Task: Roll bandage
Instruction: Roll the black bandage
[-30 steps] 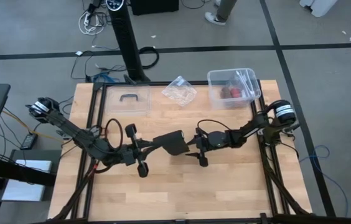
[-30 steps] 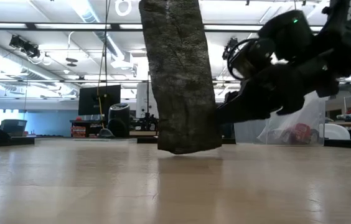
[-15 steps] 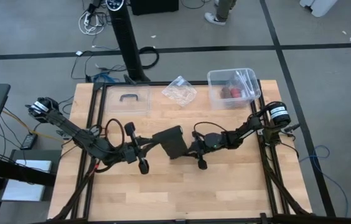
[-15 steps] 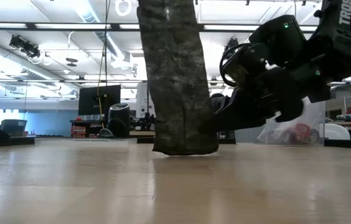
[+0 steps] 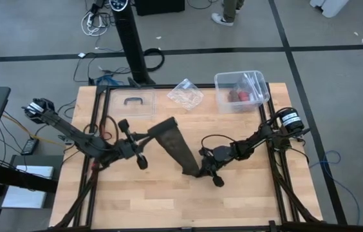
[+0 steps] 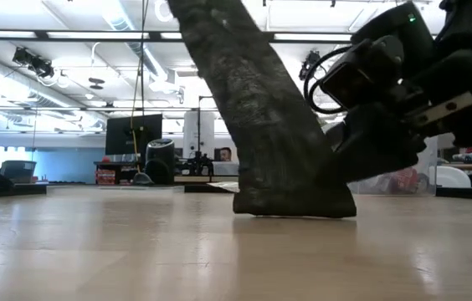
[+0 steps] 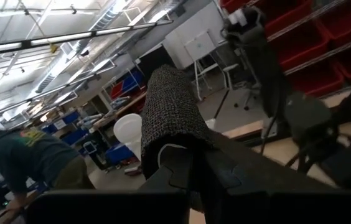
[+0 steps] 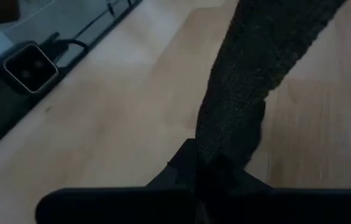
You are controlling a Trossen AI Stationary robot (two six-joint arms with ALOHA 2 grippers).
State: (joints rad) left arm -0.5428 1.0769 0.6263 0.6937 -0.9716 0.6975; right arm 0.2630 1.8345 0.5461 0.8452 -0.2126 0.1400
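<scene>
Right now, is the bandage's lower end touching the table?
Touching. The low view shows the bandage's bottom edge flat on the table, no gap beneath, beside the right gripper.

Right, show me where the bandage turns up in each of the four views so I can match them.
High view: the bandage runs slantwise mid-table, between the left pincer and the right pincer.
Low view: bandage leans down from the top edge to the table.
Left wrist view: bandage in the centre, gripped.
Right wrist view: bandage from the upper right to the centre.
Shared landmark: the wooden table.
</scene>
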